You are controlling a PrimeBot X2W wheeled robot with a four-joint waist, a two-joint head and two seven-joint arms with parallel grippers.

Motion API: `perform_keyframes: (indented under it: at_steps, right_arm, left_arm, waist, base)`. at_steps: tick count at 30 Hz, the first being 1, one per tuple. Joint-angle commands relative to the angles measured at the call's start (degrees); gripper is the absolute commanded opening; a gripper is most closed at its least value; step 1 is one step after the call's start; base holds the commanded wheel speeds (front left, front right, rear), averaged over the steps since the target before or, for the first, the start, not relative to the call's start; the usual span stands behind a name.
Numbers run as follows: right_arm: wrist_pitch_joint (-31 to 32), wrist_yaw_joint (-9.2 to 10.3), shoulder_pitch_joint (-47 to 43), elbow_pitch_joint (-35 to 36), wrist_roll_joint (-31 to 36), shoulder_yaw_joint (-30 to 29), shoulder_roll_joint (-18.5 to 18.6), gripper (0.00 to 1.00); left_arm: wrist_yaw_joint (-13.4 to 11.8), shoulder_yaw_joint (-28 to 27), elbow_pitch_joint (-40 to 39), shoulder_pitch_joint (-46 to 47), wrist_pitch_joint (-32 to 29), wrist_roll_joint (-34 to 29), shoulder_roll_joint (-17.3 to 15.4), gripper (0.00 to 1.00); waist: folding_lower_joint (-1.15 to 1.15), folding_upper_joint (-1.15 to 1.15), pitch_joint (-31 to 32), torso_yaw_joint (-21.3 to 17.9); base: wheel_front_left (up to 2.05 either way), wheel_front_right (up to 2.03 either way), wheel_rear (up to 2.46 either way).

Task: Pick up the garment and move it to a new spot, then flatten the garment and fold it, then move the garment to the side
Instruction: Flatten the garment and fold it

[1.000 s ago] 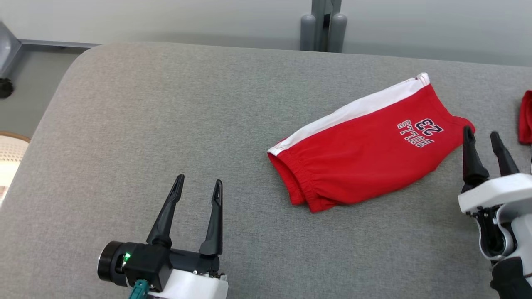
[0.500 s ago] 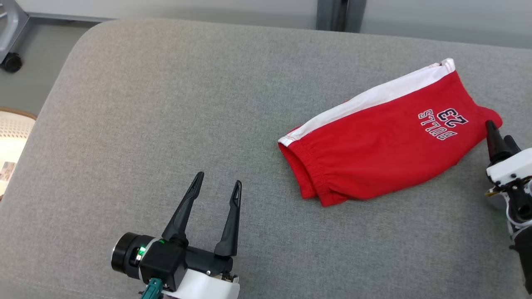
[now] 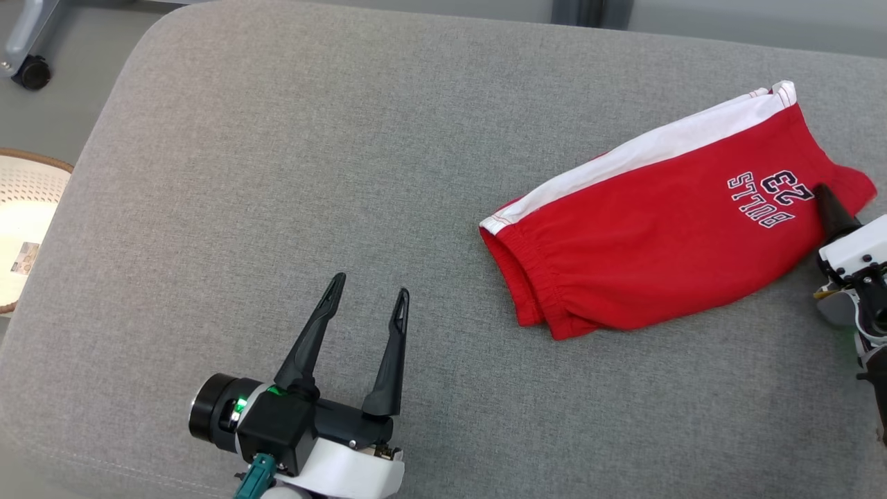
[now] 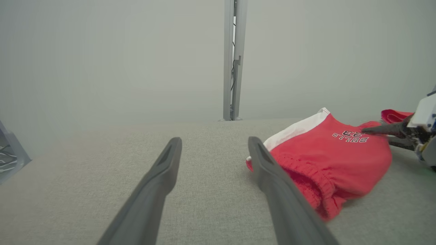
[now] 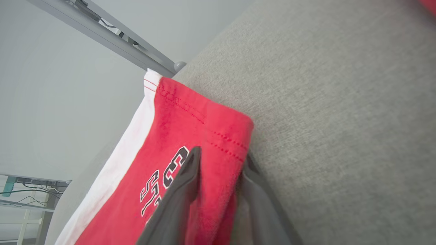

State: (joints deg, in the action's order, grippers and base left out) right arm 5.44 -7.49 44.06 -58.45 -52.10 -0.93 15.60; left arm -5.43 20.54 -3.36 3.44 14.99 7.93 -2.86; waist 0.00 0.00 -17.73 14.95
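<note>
The right hand (image 5: 220, 159) is straddling the corner of the red, white-striped cloth shorts (image 3: 658, 229), grip unclear; the left hand (image 3: 371, 294) is hovering, spread apart.

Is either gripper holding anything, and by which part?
Left gripper is open, holding nothing. Right gripper has its fingers astride the leg-hem corner of the shorts, beside the print; whether they clamp it cannot be told.

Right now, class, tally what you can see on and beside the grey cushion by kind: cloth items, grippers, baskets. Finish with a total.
Red cloth items: 2 (shorts, second red piece)
Grippers: 2 (left gripper, right gripper)
Baskets: 1 (basket)
Total: 5
</note>
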Motion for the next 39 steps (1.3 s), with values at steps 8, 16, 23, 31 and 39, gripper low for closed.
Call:
perform_keyframes:
  at_steps: [8, 16, 23, 31, 39]
  right_arm:
    - [-4.77, 0.01, -5.53, 4.43, -2.95, 1.85, -1.1, 0.0]
    - [-9.4, 0.0, -13.79, 11.31, -6.65, 3.17, -1.65, 0.0]
    - [-12.34, 0.0, -20.46, 15.95, -7.95, 3.78, -1.24, 0.0]
    - [-13.82, 0.0, -21.22, 17.18, -6.86, 3.86, -1.13, 0.0]
    - [-14.19, 0.0, -20.68, 22.94, -5.05, 6.22, -2.12, 0.0]
  left_arm:
    - [-0.08, -0.46, 0.24, 0.22, 0.23, -0.39, -0.15, 1.0]
    - [0.67, -1.09, 0.36, -0.89, 0.23, -1.24, -0.15, 1.0]
    - [1.36, -1.64, 0.46, -1.92, 0.23, -1.56, -0.16, 1.0]
    - [1.77, -1.66, 0.9, -1.83, 0.23, -1.88, -0.16, 1.0]
    - [2.2, -1.25, 1.05, -2.39, 0.23, -0.21, -0.15, 1.0]
  waist:
    - [0.0, 0.0, 1.89, -2.77]
    - [0.0, 0.0, 4.68, -7.04]
    - [0.0, 0.0, 6.75, -10.57]
    - [0.0, 0.0, 7.64, -12.25]
    - [0.0, 0.0, 8.73, -10.92]
  base:
    - [0.0, 0.0, 0.0]
    - [0.0, 0.0, 0.0]
    - [0.0, 0.0, 0.0]
    - [0.0, 0.0, 0.0]
    - [0.0, 0.0, 0.0]
